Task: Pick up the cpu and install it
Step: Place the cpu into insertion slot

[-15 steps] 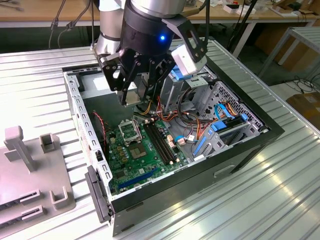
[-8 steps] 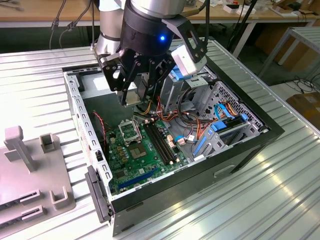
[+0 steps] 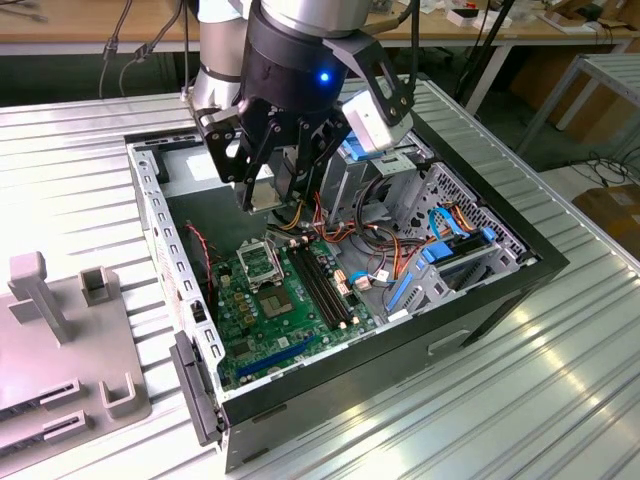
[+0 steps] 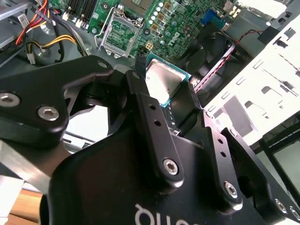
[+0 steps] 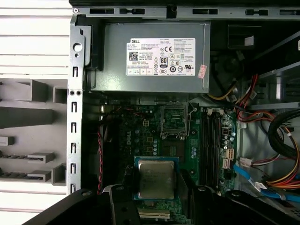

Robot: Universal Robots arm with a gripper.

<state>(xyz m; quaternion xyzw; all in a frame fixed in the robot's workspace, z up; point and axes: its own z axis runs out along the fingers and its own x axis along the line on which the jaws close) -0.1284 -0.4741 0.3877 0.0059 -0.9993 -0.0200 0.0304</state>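
My hand point(image 3: 274, 200) is closed on the cpu point(image 4: 164, 80), one finger point(image 4: 140, 89) on each of two opposite edges, and the silver-grey top faces up toward my wrist in both wrist views. I hold it flat, not tilted. My arm comes straight down from above, wrist vertical and fingers pointing into the open computer case point(image 3: 500, 288). The cpu point(image 5: 156, 178) hangs in the air over the green motherboard point(image 3: 290, 320), touching nothing but my fingers. The silver-framed socket point(image 5: 174, 122) lies a little apart from the cpu on the board, with nothing seated in its square; from the exterior view, my fingertips are above the socket point(image 3: 257, 262) and toward the case's rear. Beside the socket run the long memory slots point(image 5: 211, 140), and past it sits the grey power supply point(image 5: 154, 56). The case lies on its side on the ribbed metal worktop point(image 3: 80, 190), with a grey fixture point(image 3: 60, 340) at the exterior view's left.
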